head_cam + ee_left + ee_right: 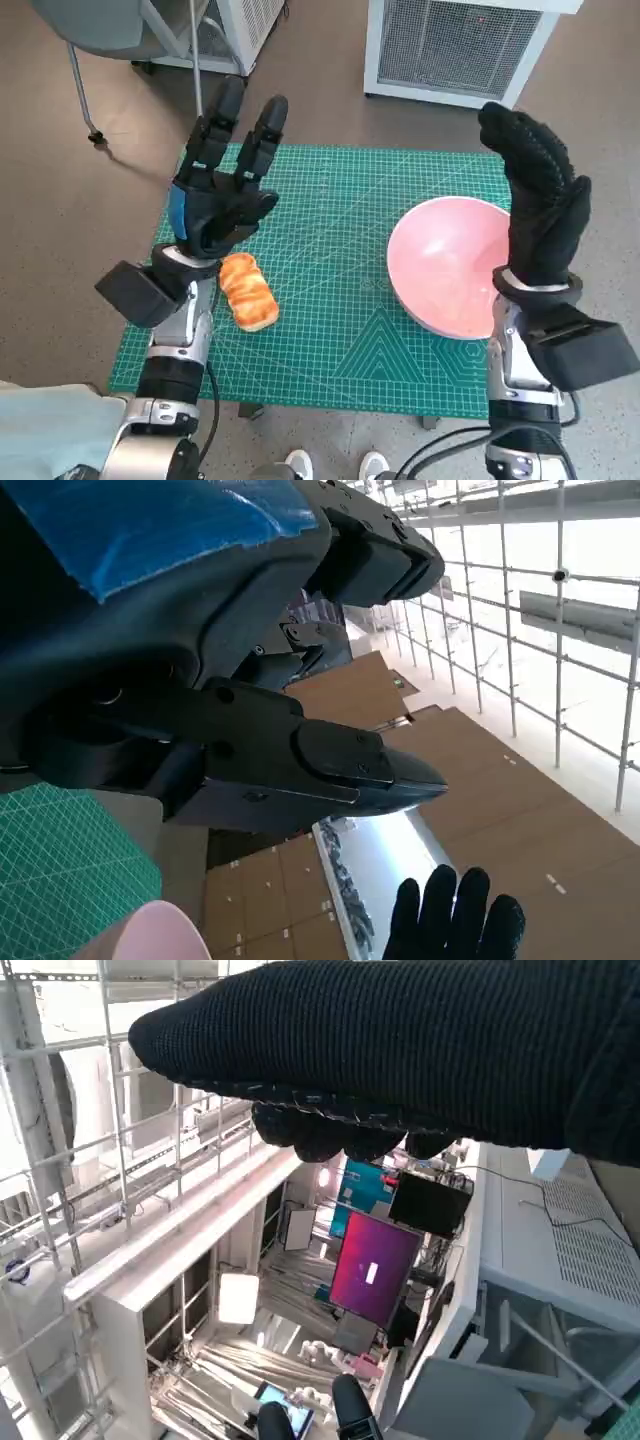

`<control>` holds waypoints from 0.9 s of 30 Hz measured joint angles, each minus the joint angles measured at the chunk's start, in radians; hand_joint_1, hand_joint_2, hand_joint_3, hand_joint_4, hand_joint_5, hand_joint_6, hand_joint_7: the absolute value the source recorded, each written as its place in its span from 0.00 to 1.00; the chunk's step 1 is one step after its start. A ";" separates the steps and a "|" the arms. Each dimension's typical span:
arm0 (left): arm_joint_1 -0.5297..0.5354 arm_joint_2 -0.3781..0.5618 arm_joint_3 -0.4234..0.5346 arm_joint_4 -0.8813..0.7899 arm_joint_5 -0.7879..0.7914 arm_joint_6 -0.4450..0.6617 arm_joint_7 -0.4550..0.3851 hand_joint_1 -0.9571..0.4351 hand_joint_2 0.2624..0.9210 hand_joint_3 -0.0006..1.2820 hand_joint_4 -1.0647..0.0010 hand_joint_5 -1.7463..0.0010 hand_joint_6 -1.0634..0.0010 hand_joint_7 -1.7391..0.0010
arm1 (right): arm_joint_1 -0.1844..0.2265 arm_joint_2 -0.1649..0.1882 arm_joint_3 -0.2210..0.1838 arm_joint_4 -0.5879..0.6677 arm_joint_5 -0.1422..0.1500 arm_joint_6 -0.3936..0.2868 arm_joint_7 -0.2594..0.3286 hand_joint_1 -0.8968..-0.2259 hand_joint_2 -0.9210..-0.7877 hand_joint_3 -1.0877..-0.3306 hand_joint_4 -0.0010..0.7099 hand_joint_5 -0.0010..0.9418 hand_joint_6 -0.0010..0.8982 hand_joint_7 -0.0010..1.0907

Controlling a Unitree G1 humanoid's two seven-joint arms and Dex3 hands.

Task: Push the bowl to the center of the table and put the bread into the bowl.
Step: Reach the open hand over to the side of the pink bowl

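At left of centre in the head view, the left robot hand is raised above the green mat, fingers apart and stretched toward the top of the frame, holding nothing; its blue-taped back faces the camera; its pale forearm comes up from the lower left. At right, the right robot hand in its black glove is lifted too, fingers extended and close together, empty, standing over the right rim of the bowl without clearly touching it.

Just below the left robot hand's wrist lies the bread, a golden loaf on the mat near its left edge, apart from the hand; the bowl, pink and upright, sits on the right part of the mat, well apart from the bread, its rim reaching the mat's right edge; the mat covers the surface.

The left wrist view shows the taped back and black fingers spread with nothing between them; a corner of the mat lies at lower left, a slice of the bowl's rim at the bottom edge, and the gloved fingertips of the right robot hand at the bottom right; the right wrist view shows the glove as a dark band along the top.

Beyond the surface, at the top of the head view, stand a white cabinet with a grille and a chair at upper left; shoes show at the bottom edge.
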 measured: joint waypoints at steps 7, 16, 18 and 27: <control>0.007 -0.001 0.000 0.000 0.000 0.000 0.000 0.54 1.00 0.10 0.72 1.00 0.66 1.00 | 0.003 -0.002 0.001 0.002 -0.002 0.000 0.000 0.57 0.00 0.38 0.42 0.01 0.00 0.60; 0.008 -0.002 0.000 0.000 0.000 0.000 0.000 0.54 1.00 0.11 0.72 1.00 0.66 1.00 | 0.005 -0.009 0.002 0.002 -0.002 0.000 0.000 0.57 0.00 0.37 0.42 0.00 0.00 0.60; 0.008 -0.002 0.000 0.000 0.000 0.000 0.000 0.54 1.00 0.11 0.72 1.00 0.66 1.00 | 0.005 -0.010 0.002 0.002 -0.002 0.000 0.000 0.58 0.00 0.37 0.42 0.00 0.00 0.60; 0.008 -0.009 0.000 0.000 0.000 0.000 -0.001 0.55 1.00 0.11 0.72 1.00 0.66 1.00 | 0.007 -0.012 0.002 0.002 0.000 0.000 0.000 0.58 0.00 0.37 0.42 0.00 0.00 0.60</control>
